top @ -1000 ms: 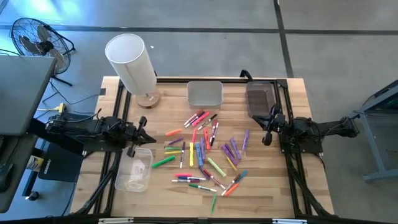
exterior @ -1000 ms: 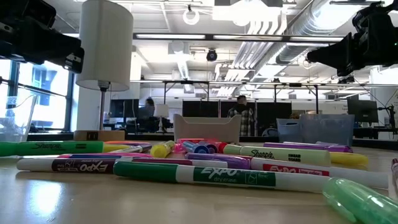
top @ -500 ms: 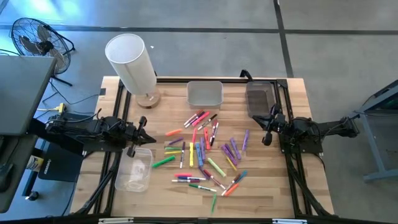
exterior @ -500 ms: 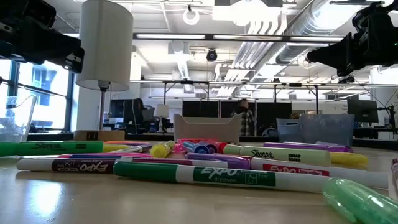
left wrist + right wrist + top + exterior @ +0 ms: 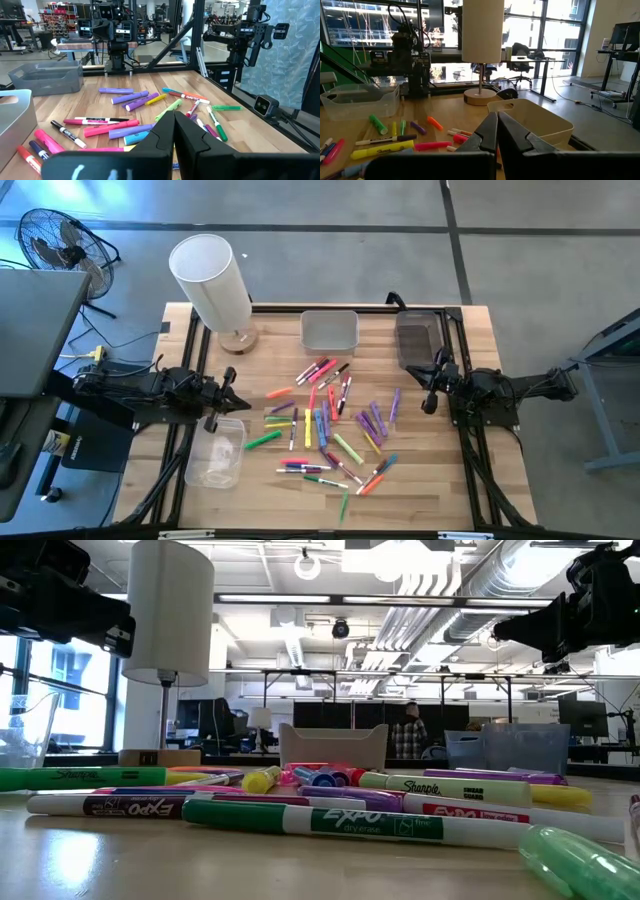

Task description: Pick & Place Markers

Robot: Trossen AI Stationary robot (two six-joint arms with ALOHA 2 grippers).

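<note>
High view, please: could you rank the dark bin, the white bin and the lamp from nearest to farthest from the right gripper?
From the right gripper:
1. Dark bin, just behind it at the table's right rear.
2. White bin, rear centre.
3. Lamp, rear left corner.

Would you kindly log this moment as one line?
left gripper: shut, empty | right gripper: shut, empty | markers: scattered on table

The markers lie scattered over the middle of the desk, between the left tool at the left edge and the right tool at the right edge. Behind the scatter stand two bins side by side, one at the middle and one to its right. A lamp stands at the back left, and a third bin sits at the front left, just beside the left tool.
</note>
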